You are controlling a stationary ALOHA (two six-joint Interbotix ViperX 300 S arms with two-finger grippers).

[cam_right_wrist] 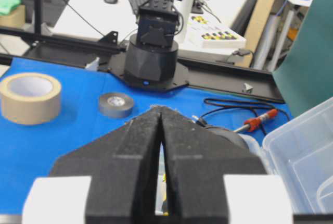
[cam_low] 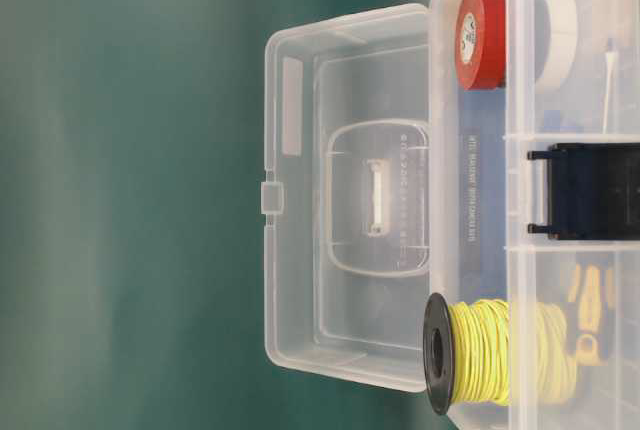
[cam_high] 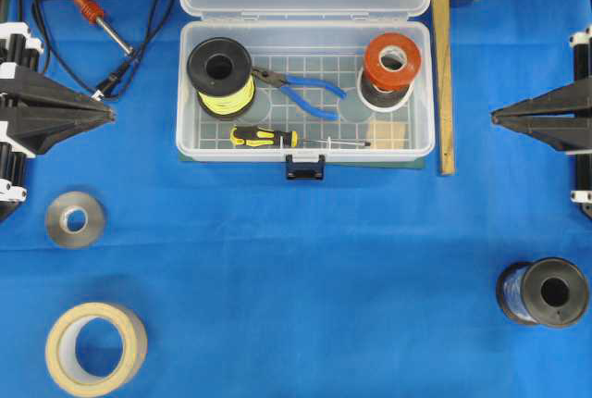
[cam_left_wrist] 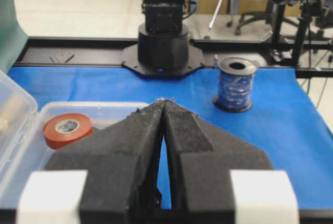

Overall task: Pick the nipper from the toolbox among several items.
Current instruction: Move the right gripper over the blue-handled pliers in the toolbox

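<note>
Open toolbox (cam_high: pixel 185 93) w/ nipper (cam_high: pixel 301 90), wire spool (cam_high: pixel 222 77), screwdriver (cam_high: pixel 268 137), tape rolls (cam_high: pixel 389 69)

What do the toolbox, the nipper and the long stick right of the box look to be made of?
Toolbox: clear, glossy plastic; the blue cloth and gridded floor show through its walls.
Nipper: dark, dull metal jaws; the blue handles look like a smooth plastic or rubber coating.
Stick: probably bare wood, pale tan and matte.
</note>
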